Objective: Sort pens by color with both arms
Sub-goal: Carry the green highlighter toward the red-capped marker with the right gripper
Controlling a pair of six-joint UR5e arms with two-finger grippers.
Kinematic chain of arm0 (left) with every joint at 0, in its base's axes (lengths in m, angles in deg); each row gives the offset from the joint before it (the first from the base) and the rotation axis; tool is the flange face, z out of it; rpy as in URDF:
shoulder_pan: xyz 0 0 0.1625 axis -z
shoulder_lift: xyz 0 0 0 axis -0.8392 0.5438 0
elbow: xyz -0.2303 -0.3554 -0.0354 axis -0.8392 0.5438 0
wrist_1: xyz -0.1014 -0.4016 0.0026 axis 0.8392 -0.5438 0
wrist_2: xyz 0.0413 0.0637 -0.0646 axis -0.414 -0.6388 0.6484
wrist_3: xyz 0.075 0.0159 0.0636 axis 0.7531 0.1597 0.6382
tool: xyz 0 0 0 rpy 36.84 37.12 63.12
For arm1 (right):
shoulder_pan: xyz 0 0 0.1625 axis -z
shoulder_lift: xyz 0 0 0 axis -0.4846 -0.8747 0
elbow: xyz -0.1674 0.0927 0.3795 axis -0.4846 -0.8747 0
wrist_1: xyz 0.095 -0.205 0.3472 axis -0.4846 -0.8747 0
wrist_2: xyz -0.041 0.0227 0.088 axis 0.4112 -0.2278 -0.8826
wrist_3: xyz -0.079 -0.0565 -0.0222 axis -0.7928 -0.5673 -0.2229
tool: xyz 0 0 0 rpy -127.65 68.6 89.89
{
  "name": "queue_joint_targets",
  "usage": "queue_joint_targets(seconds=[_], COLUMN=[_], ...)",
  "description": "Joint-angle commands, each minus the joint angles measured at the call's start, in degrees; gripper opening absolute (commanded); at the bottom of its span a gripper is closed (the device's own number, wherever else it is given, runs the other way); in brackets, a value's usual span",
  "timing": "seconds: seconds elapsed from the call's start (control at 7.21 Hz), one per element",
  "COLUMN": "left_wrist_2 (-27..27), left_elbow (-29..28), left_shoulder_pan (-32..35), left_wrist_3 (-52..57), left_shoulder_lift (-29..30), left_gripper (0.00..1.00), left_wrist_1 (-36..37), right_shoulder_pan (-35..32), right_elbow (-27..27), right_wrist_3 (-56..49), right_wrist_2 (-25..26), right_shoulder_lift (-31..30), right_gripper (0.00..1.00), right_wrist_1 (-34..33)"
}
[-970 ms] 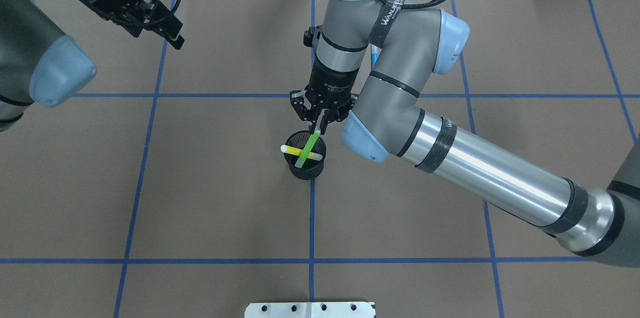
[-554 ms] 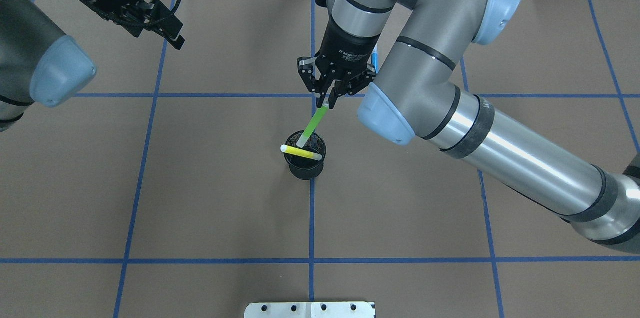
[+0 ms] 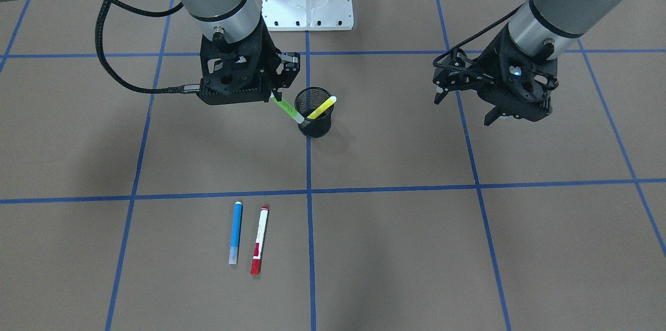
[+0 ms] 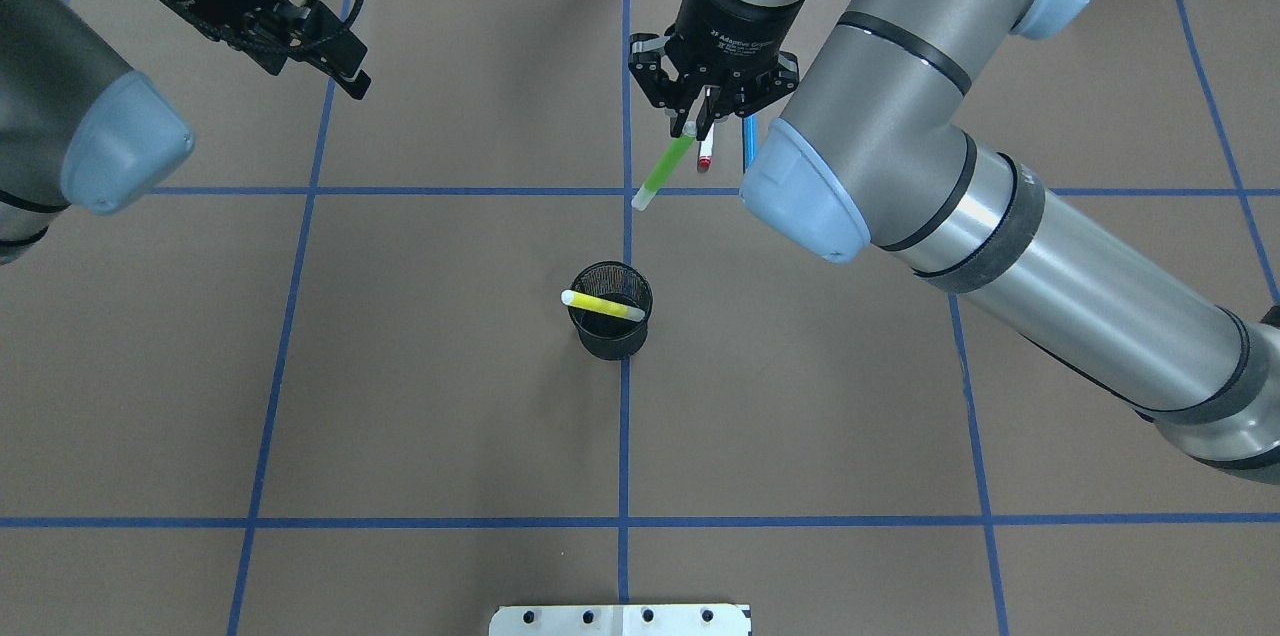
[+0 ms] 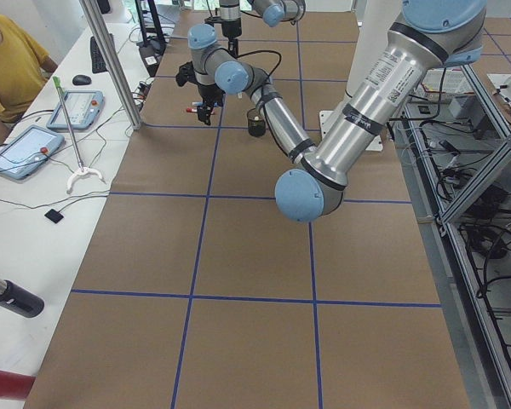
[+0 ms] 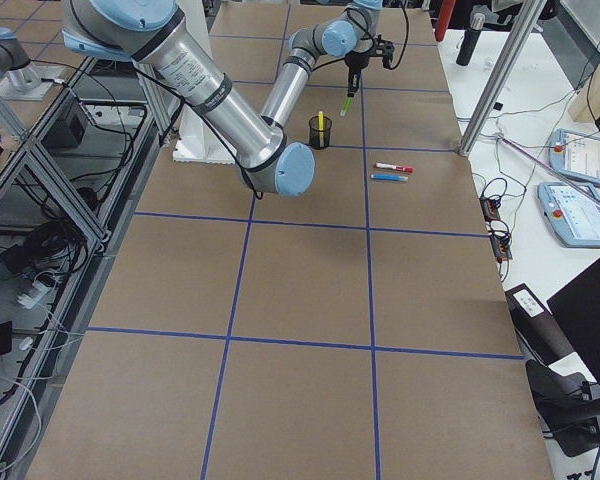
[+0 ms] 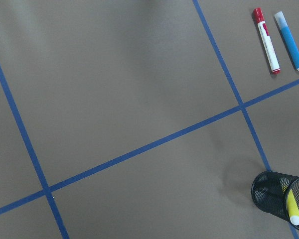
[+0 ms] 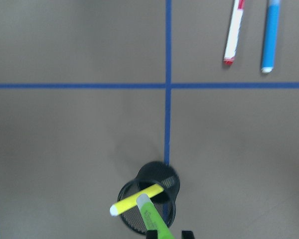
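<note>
Green pen [image 4: 663, 166]: slim round barrel, bright green with a pale lower end. It hangs tilted in the air, out of the cup, over the table on the side of the cup away from the robot.
Right gripper [image 4: 695, 127]: black open-frame fingers, closed on the upper end of the green pen.
Yellow pen [image 4: 603, 306]: slim, with pale ends. It leans slanted inside the cup, its top past the rim.
Blue pen [image 3: 235, 232]: lies flat on the table, well apart from the cup.
Red-capped pen [image 3: 259, 240]: white barrel. It lies flat just beside the blue one, almost parallel, not touching.
Left gripper [image 3: 463, 111]: fingers spread apart, nothing between them, above the table.
Mesh cup [image 4: 610, 338]: black wire mesh, round, upright on a blue line.
Table [image 4: 450, 366]: matte brown cover with a grid of blue tape.
</note>
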Motion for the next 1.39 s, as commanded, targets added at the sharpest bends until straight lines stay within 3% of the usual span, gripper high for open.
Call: queue_joint_targets(seconds=[0.0,0.28,0.55,0.83,1.25], left_wrist_2=[0.0,0.1,0.1,0.1,1.7], left_elbow=[0.0,0.0,0.0,-0.5,-1.4], left_shoulder_pan=[0.0,0.0,0.1,0.1,0.8], left_wrist_3=[0.1,0.2,0.2,0.3,4.1], left_shoulder_lift=[0.0,0.0,-0.1,-0.2,-1.0], left_gripper=[0.99,0.99,0.99,0.99,0.99], left_wrist_1=[-0.1,-0.1,-0.1,-0.2,-0.1], right_shoulder_pan=[0.2,3.5,8.0,12.7,16.1], right_elbow=[-0.7,-7.1,-16.0,-23.4,-30.8], right_wrist_3=[5.0,14.4,22.4,28.5,33.4], right_wrist_2=[11.2,24.2,36.4,49.7,64.0], right_shoulder_lift=[0.9,4.9,6.6,9.8,10.3], right_gripper=[0.00,0.00,0.00,0.00,0.00], right_wrist_1=[0.3,1.5,10.0,10.7,12.4])
